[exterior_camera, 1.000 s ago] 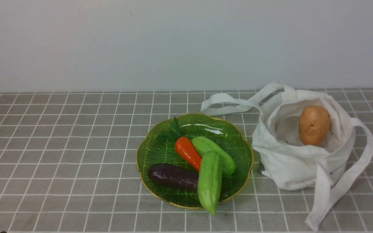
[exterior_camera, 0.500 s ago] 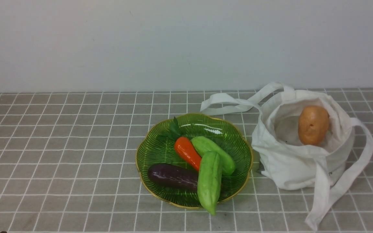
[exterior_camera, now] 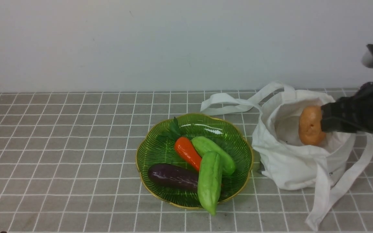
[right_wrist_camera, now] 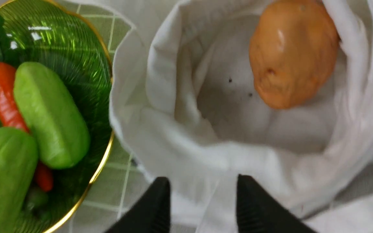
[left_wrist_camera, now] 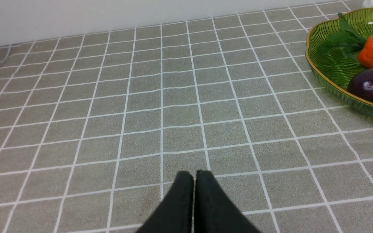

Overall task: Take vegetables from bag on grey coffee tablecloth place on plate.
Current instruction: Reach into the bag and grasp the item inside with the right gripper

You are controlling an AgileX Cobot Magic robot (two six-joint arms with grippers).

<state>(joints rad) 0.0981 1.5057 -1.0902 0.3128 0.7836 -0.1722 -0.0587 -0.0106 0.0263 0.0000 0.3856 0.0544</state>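
Observation:
The tan-orange potato [exterior_camera: 309, 127] [right_wrist_camera: 293, 55] lies inside the white bag [exterior_camera: 298, 168] [right_wrist_camera: 180, 64], leaning on its far wall. My right gripper [exterior_camera: 323, 120] [right_wrist_camera: 202, 181] hovers over the bag's right side, just beside the potato; it is open, with nothing between its fingers. The green gold-rimmed plate [exterior_camera: 160, 150] [right_wrist_camera: 105, 152] [left_wrist_camera: 329, 61] sits left of the bag on the grey coffee tablecloth [exterior_camera: 60, 145] [left_wrist_camera: 141, 113]. My left gripper [left_wrist_camera: 194, 173] is shut and empty, low over bare cloth left of the plate.
The plate holds an orange carrot [exterior_camera: 188, 152], a purple eggplant [exterior_camera: 172, 176] and two green gourds [exterior_camera: 209, 181] [exterior_camera: 214, 153]; one gourd overhangs the front rim. The bag's straps [exterior_camera: 335, 194] trail onto the cloth at front right and back left. A white wall stands behind.
My right arm has come into the front view from the right and now hangs over the bag beside the potato. The potato, bag and plate have stayed put.

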